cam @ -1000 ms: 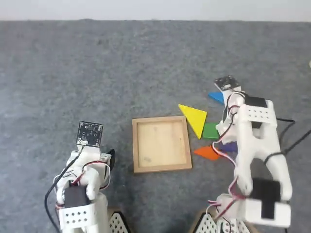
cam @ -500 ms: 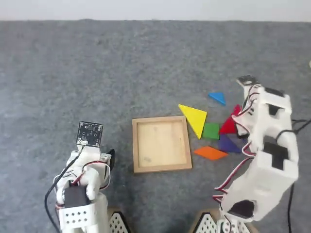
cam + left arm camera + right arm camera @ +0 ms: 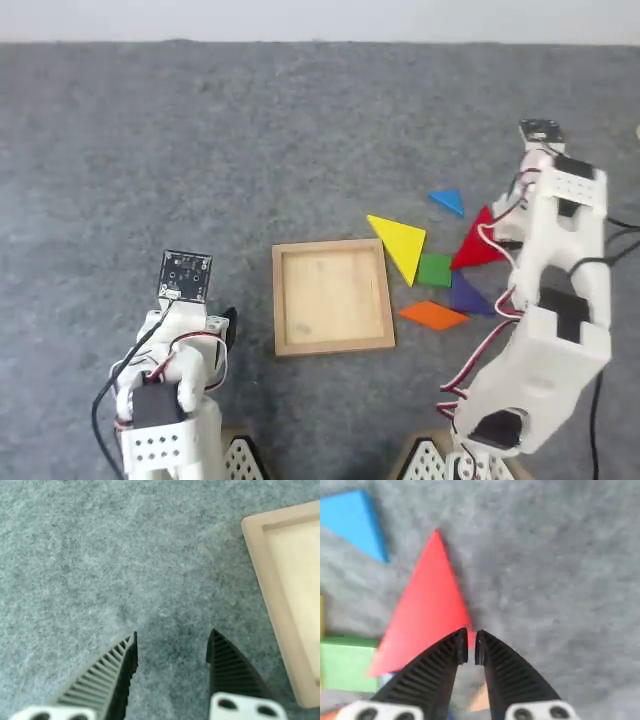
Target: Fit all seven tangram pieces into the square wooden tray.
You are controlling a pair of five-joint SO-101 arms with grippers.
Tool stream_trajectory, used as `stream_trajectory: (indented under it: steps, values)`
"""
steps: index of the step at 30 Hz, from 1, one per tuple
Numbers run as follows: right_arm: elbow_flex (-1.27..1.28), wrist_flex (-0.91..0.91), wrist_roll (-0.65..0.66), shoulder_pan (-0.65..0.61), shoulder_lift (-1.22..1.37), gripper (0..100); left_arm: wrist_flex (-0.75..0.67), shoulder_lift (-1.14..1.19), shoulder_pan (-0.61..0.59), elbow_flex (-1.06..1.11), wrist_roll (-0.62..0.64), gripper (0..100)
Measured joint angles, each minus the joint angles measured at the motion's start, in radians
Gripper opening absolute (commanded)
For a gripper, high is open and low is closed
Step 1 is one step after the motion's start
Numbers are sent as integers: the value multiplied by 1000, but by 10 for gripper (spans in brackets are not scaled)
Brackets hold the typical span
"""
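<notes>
The right arm [image 3: 555, 250] has swung away to the right and farther out since a second ago, and where it covered part of the cluster of pieces, the red triangle [image 3: 477, 245] and the purple piece [image 3: 465, 295] now lie in plain sight. The left arm [image 3: 165, 400] has not stirred.

Nearest, at the left, the left gripper [image 3: 172, 640] hangs low over the grey felt table [image 3: 150, 130] with its toothed fingers spread wide and nothing between them. It is just left of the square wooden tray [image 3: 278, 300], whose near-left corner [image 3: 255, 555] shows in the left wrist view. The tray sits in the middle of the table with its floor bare, all the pieces lying outside it to the right.

Closest of these is the orange piece [image 3: 432, 315], just off the tray's near right corner, with the purple piece beside it on the right. Behind them lies the green square [image 3: 433, 270], touching the yellow triangle [image 3: 400, 243] at the tray's far right corner. The red triangle is right of the green square.

The right gripper [image 3: 471, 647] is over the red triangle's [image 3: 427, 615] right corner, its fingers drawn almost together, a sliver of red showing in the slit; I cannot tell whether they touch it. Farthest out, apart from the rest, lies the blue triangle [image 3: 447, 201].
</notes>
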Motion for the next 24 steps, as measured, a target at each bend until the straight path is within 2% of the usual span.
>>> stream_trajectory:
  steps: [8, 12, 17, 24]
  values:
    - [0, 48, -305, -146, -28, 282, 0, 0, 0, 0, 0, 219]
    - [5, 32, -391, -157, -28, 268, 0, 0, 0, 0, 0, 219]
    - [129, -94, -512, -153, -57, 223, 0, 0, 0, 0, 0, 219]
    - [210, -221, -554, -153, -95, 224, 0, 0, 0, 0, 0, 219]
